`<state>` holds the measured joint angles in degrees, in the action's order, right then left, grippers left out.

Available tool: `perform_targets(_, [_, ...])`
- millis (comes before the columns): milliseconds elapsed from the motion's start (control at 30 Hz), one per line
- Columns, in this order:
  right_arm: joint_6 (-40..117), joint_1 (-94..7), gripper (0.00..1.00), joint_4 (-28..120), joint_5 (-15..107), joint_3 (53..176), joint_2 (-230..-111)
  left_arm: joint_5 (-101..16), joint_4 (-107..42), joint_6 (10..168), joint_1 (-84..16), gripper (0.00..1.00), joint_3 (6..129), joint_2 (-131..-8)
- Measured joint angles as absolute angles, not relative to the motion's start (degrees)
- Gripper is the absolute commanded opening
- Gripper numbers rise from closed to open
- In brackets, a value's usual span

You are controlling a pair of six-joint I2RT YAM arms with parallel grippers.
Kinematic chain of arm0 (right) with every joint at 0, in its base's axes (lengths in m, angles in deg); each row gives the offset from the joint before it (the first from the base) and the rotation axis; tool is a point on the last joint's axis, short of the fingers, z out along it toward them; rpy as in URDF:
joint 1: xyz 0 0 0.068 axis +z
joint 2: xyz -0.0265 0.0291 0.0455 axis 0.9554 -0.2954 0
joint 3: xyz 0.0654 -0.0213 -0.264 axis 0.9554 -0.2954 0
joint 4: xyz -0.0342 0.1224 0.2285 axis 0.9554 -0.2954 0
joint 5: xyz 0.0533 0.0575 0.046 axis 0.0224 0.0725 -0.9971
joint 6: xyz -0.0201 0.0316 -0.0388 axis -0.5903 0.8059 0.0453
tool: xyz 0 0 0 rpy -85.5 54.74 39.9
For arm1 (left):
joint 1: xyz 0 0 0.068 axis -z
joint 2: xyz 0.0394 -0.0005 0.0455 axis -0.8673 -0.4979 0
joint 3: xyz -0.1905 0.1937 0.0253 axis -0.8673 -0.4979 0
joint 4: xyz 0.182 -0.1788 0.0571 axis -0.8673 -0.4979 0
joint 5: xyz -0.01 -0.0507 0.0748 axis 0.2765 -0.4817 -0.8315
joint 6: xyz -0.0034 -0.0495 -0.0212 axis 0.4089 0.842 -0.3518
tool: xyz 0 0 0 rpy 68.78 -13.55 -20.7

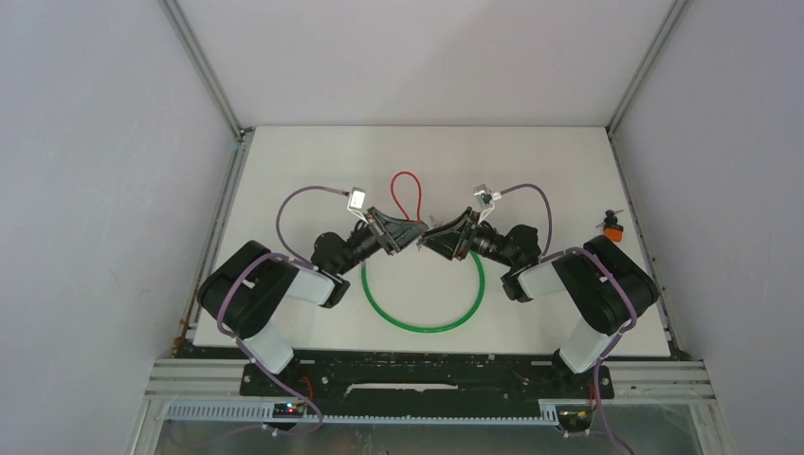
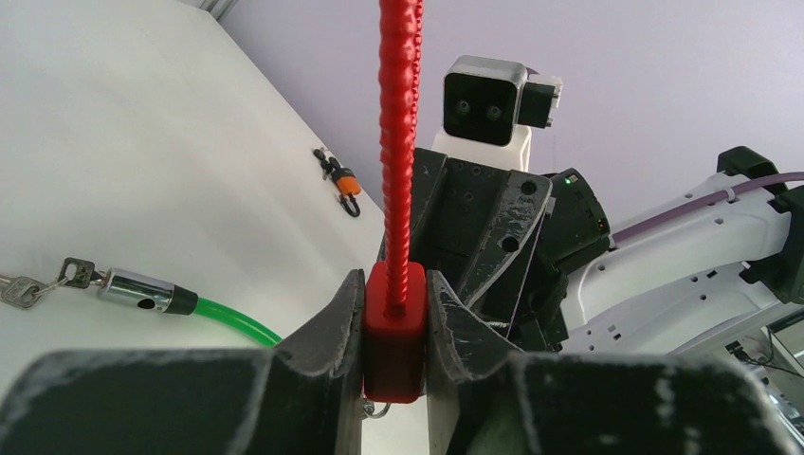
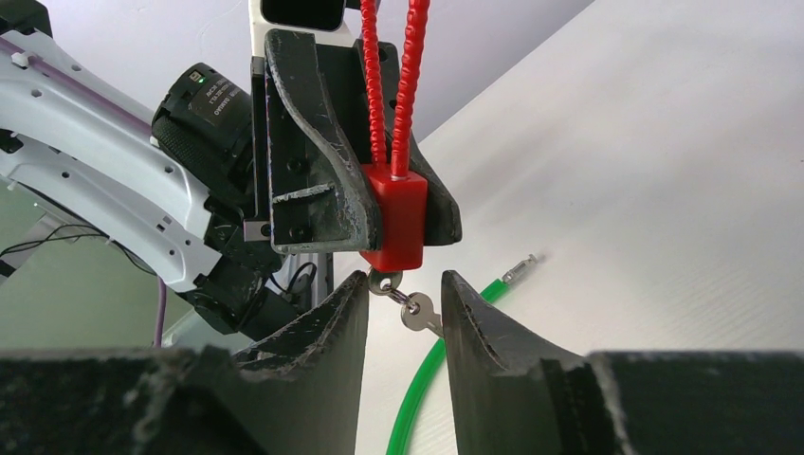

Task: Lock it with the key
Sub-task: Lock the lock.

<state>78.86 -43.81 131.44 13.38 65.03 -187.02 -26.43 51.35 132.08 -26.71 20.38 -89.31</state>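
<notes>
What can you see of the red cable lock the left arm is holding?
The red lock has a boxy, plastic-looking body, with a ribbed red cable looping out of its top. The left tool is shut on the body's two sides, holding it above the table. A metal ring and a silver key dangle from its underside, between the right tool's open fingers, apparently untouched.

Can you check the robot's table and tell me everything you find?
Surface: white table, bare parts look clean.
Job's things: red lock, with the key hanging under it.
Clutter: green cable in a loop; orange padlock near the right edge.
Grippers: left gripper shut on red lock; right gripper open, fingers either side of key.
Cables: purple wires along both arms.
Surroundings: grey walls; nothing else seen.
</notes>
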Motion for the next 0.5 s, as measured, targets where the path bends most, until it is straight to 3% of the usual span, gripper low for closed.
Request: perform_targets(500, [78.62,-43.17,0.35,131.49,13.4,65.07,-187.04,-26.27,51.28,131.08,-26.08,0.0,20.38,-89.34])
